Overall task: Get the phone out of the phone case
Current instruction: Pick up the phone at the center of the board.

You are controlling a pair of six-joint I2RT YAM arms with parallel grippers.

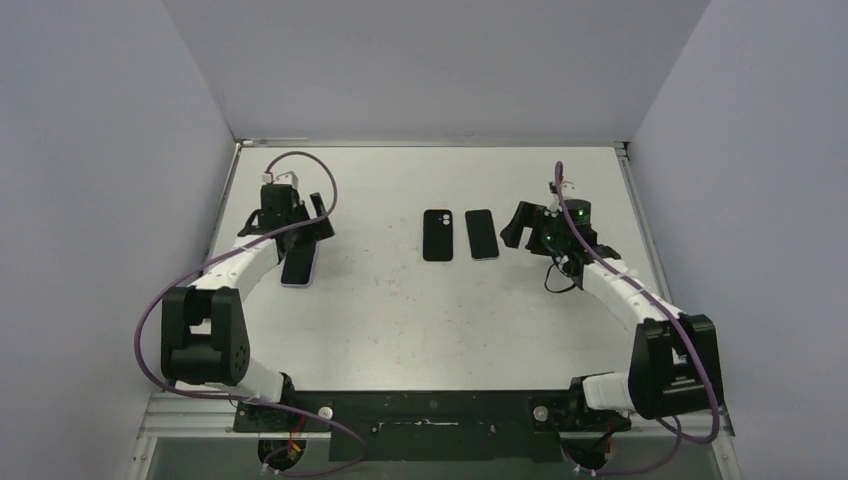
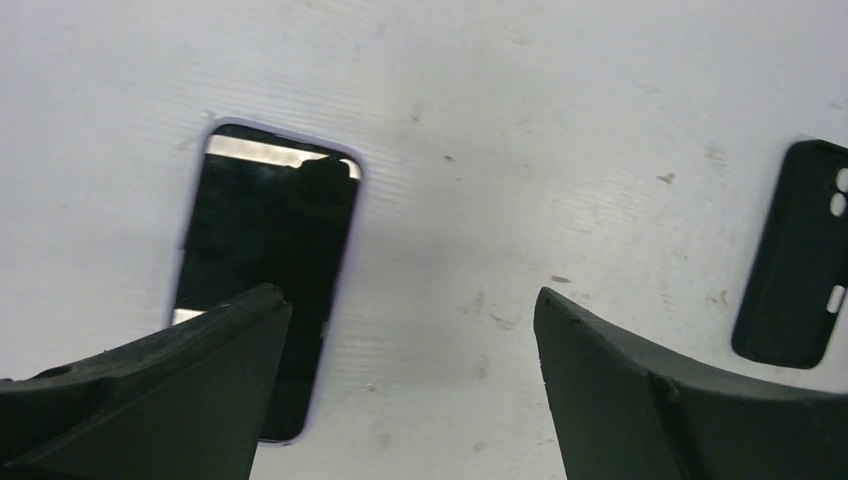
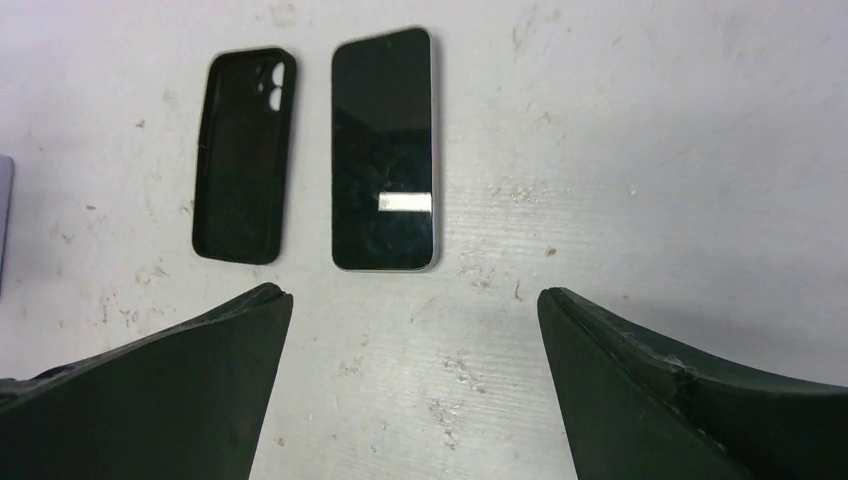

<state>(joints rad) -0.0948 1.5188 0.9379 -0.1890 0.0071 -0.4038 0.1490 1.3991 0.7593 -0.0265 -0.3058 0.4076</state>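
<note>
Scuffed white table [image 1: 400, 330], pale grey walls [image 1: 100, 150] on three sides.

Containers: black phone case [image 3: 243, 155] near table centre, lying flat, empty, with white table visible through the camera cut-outs. Bare phone [image 3: 385, 150] at 3 o'clock of the case, just beside it, not touching, parallel, screen up. Judged from this: phone out, main step done.

Also a lilac-rimmed phone [image 2: 265, 270], well apart at 9 o'clock of the case, flat, screen up. Rim either a case or the phone's own body; impossible to tell.

Left gripper [image 2: 410, 300] over the lilac-rimmed phone, fingers spread wide, nothing between them. Right gripper [image 3: 415, 295] at 3 o'clock of the bare phone, near it, likewise spread wide and holding nothing.

Risks from here:
- Left finger overlapping the lilac-rimmed phone's near corner in the wrist view — danger of clipping it on a low retreat and skidding it toward the table edge at 9 o'clock.
- Same on the right: any dip toward 9 o'clock likely to shove the bare phone into the case.
- If a case on the lilac one, job only half done.
</note>
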